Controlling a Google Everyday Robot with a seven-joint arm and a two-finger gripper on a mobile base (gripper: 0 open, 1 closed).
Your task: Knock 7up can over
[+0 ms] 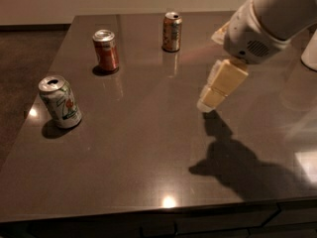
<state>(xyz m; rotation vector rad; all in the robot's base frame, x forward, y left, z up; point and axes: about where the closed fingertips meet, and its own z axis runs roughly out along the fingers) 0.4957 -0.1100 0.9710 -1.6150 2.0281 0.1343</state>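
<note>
Dark, glossy tabletop (148, 162) seen from above, with my robot arm reaching in from the upper right. The gripper (210, 99) hangs over the right half of the table, pointing down and to the left. It is clear of the surface, and its shadow falls just below it, toward the camera. The gripper is spread wide open.

Nearest the gripper, beyond it and a little to its left, stands a gold-brown can (172, 31). Farther left is a red-orange can (106, 50). Farthest from the gripper, well apart and far to its left, is the 7up can (60, 101), close to the table's left edge.

My worries from here:
- A long sweep leftward that strays toward the far side could clip one of the other two cans instead.
- A push landing low on the 7up can might slide it rather than tip it.
- With the edge so near, a hard shove could send it rolling off the table.

The 7up can is upright and untouched. Its body is white-silver with green markings and a small red-orange spot, and its top is silver. A shadow pools at its base.
</note>
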